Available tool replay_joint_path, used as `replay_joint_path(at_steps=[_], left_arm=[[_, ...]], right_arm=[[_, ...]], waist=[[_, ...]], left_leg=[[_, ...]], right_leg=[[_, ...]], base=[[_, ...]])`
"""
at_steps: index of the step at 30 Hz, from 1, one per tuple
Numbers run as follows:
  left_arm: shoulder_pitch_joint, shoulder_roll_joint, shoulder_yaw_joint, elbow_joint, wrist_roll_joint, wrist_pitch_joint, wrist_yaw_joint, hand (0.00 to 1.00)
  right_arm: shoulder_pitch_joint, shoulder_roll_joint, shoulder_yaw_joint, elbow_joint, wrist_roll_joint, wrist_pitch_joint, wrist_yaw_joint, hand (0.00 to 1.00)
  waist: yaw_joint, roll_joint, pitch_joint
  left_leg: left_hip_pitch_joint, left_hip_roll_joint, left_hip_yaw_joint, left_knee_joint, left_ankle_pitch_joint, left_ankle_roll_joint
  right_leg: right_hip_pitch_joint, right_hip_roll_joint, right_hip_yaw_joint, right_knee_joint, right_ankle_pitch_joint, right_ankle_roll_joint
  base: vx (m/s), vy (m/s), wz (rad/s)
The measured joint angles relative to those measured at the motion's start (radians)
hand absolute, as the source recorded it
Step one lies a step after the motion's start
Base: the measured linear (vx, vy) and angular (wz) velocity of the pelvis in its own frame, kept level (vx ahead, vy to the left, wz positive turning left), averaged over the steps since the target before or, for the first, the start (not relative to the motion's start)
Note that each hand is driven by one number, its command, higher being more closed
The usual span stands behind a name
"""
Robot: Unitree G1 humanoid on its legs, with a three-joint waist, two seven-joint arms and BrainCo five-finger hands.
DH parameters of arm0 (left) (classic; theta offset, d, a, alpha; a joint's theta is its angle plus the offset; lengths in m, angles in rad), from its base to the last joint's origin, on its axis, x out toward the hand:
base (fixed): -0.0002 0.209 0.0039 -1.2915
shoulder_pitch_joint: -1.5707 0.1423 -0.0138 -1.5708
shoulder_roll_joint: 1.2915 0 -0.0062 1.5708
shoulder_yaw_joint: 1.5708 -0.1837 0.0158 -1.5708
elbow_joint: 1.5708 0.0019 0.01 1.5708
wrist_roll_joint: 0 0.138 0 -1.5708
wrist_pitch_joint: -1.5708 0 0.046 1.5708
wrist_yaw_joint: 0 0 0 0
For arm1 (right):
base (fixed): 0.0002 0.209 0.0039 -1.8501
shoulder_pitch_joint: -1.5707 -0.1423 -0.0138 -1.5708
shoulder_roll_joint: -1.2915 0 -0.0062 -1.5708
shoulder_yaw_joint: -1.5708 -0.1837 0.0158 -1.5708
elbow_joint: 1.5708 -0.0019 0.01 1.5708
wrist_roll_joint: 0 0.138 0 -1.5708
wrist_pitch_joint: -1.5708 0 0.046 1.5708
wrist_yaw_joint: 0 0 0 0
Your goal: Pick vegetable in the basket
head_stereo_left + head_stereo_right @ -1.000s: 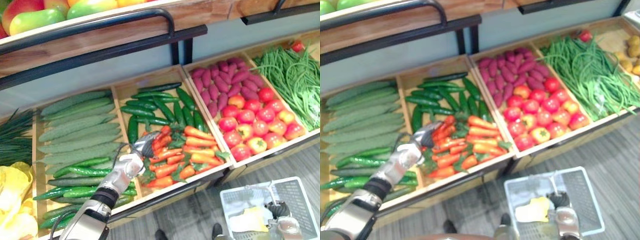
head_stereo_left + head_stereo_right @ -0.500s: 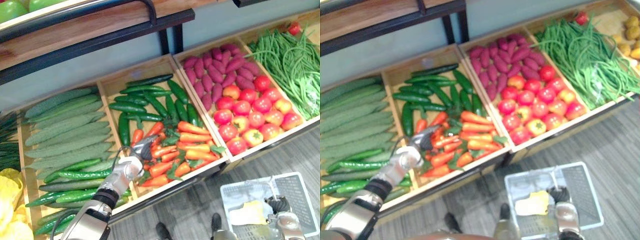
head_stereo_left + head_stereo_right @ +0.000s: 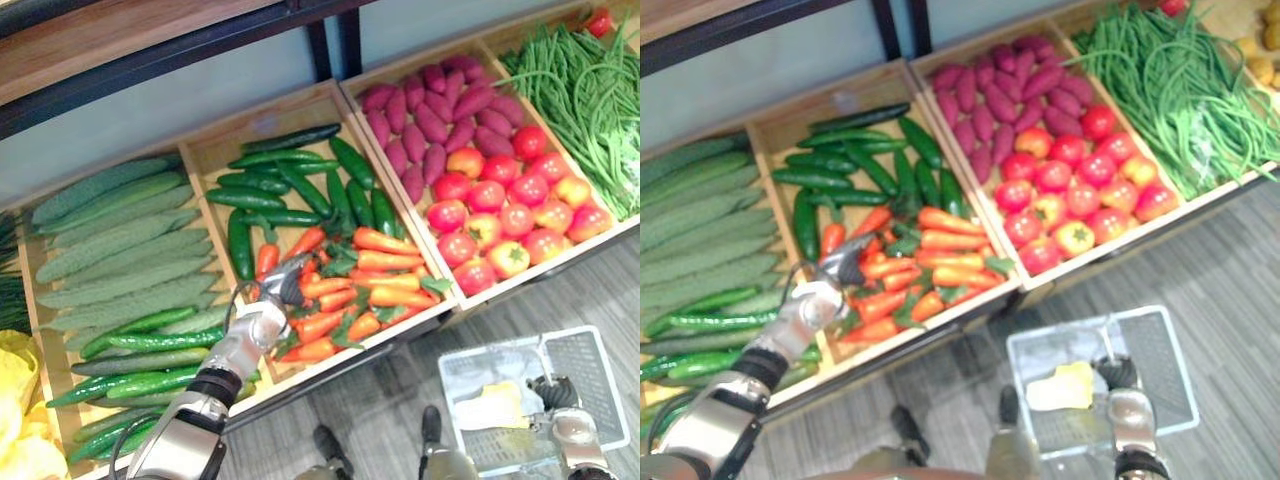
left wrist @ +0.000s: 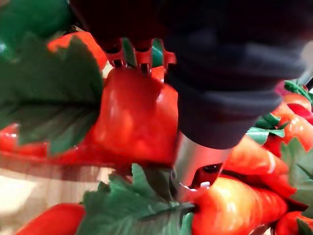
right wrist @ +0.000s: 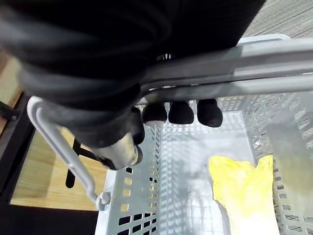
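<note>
stand: wooden produce stand point(image 3: 120, 45), sloped crates side by side along its front.
crate: middle wooden crate point(image 3: 262, 122), dark green cucumbers point(image 3: 290, 190) at its back edge, orange carrots with green leaf tops point(image 3: 375, 265) along the front edge.
basket: white plastic mesh basket point(image 3: 1160, 360) held up off the floor below the stand's front edge, well apart from the carrots. Holds one yellow and white leafy vegetable already.
left hand: left hand point(image 3: 265, 315) at the carrot pile's left end, fingertips in among the carrots. Can't tell if it has closed on one; leaves and its own cover block the wrist view.
right hand: right hand point(image 5: 180, 112) curled round the basket's grey metal handle point(image 5: 254, 58), carrying it.
target: the one red-orange carrot point(image 4: 132, 117) right against the left hand's fingers looks like the pick.
step: grasp a carrot.
how: close on the carrot body, not the leaves. Take a top one so its neighbours don't drag. Lift straight off the pile, then bring the basket under the hand before release.
</note>
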Motion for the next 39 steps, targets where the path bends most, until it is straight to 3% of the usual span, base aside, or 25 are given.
replay_joint_path(at_steps=[18, 25, 28, 34, 39], left_arm=[[0.01, 0.0, -0.033, 0.012, 0.004, -0.004, -0.038, 1.0], [0.086, 0.063, -0.065, -0.179, 0.007, -0.015, -0.041, 1.0], [0.113, 0.106, -0.063, -0.283, 0.007, -0.035, -0.039, 1.0], [0.136, 0.119, -0.055, -0.376, 0.007, -0.044, -0.035, 1.0], [0.166, 0.118, -0.019, -0.404, 0.035, -0.047, -0.028, 1.0]], right_arm=[[0.019, 0.0, 0.019, 0.002, -0.001, 0.0, -0.001, 1.0], [0.043, 0.0, 0.011, 0.002, -0.002, 0.001, -0.002, 1.0], [0.059, 0.002, -0.009, 0.001, -0.003, 0.001, -0.004, 1.0], [0.084, 0.003, -0.022, 0.001, -0.003, 0.003, -0.009, 1.0], [0.118, 0.042, -0.054, 0.01, -0.004, 0.004, -0.011, 1.0]], waist=[[-0.003, -0.002, 0.004], [0.001, 0.001, 0.002], [0.019, 0.001, 0.0], [0.045, -0.004, -0.014], [0.053, -0.033, -0.052]], left_leg=[[0.037, -0.003, -0.031, 0.002, 0.003, 0.004], [0.045, -0.011, -0.082, -0.003, 0.015, 0.02], [0.067, -0.015, -0.093, -0.005, 0.015, 0.021], [0.06, -0.021, -0.11, -0.005, 0.015, 0.022], [0.062, -0.024, -0.126, -0.005, 0.023, 0.033]], right_leg=[[0.057, -0.005, -0.031, 0.0, 0.0, 0.001], [0.1, -0.018, -0.088, 0.004, -0.001, 0.002], [0.131, -0.024, -0.1, 0.004, -0.004, 0.003], [0.14, -0.032, -0.119, 0.0, -0.002, 0.006], [0.159, -0.033, -0.131, -0.01, 0.003, 0.011]], base=[[-0.01, -0.002, 0.04], [-0.06, 0.007, 0.25], [-0.06, 0.016, 0.14], [-0.06, 0.015, 0.11], [0.0, 0.002, 0.08]])
